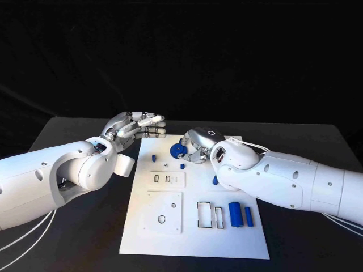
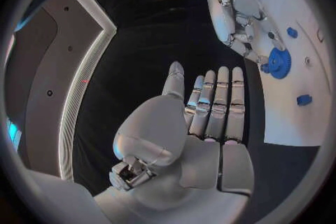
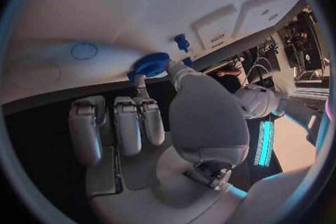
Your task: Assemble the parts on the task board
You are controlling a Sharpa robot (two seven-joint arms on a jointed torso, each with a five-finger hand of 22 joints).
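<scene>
R robot hand (image 1: 199, 146) pinches blue gear (image 1: 178, 150) over task board (image 1: 194, 238); L robot hand (image 1: 139, 126) spread, fingers straight, holding nothing

Blue gear (image 1: 178, 150), white task board (image 1: 149, 238), black table (image 1: 75, 136).

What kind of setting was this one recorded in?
Likely a lab test bench: a black table against a dark backdrop, with a white task board of cut-out slots and small blue parts for assembly practice.

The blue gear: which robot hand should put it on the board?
The right hand: it already pinches the blue gear over the far end of the task board. The left hand hovers beside the board with fingers straight, holding nothing.
</scene>
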